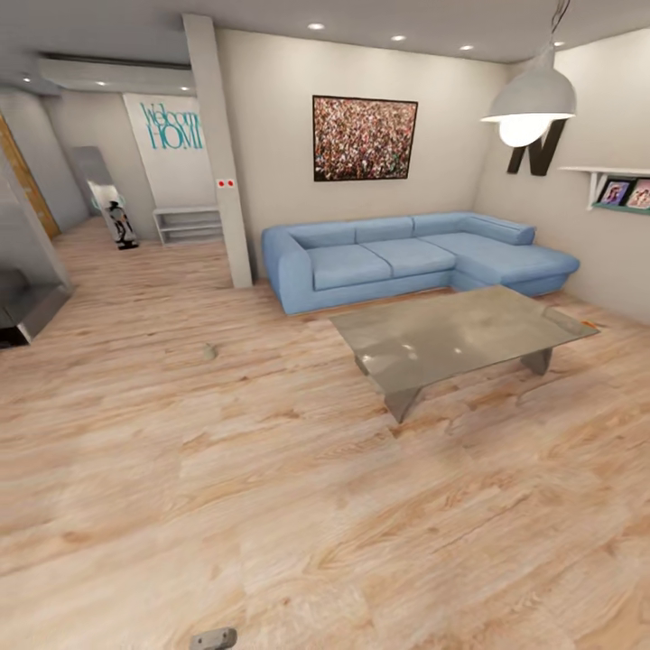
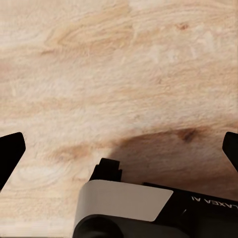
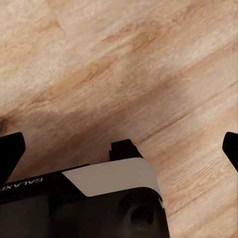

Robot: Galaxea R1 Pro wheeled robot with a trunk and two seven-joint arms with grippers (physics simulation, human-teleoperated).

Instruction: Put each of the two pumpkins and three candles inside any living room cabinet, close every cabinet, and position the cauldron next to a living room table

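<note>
We see a candle [image 1: 209, 351] on the wood floor [image 1: 271, 506], well apart from the glass table [image 1: 460, 336]. Both grippers [image 2: 119, 148] [image 3: 119, 148] hang spread wide, empty.

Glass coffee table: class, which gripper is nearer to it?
Right, probably. The glass coffee table sits ahead toward the robot's right; the right gripper and left gripper both hang open over wood floor.

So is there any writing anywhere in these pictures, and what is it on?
"Welcome HOME": teal lettering on the far white wall, partly cut off by the pillar.
"N": big dark letter on the right wall behind the lamp.
"GALAX...": on the right arm's housing, partly cut off.
"...LAXEA A...": on the left arm's housing, upside down.
</note>
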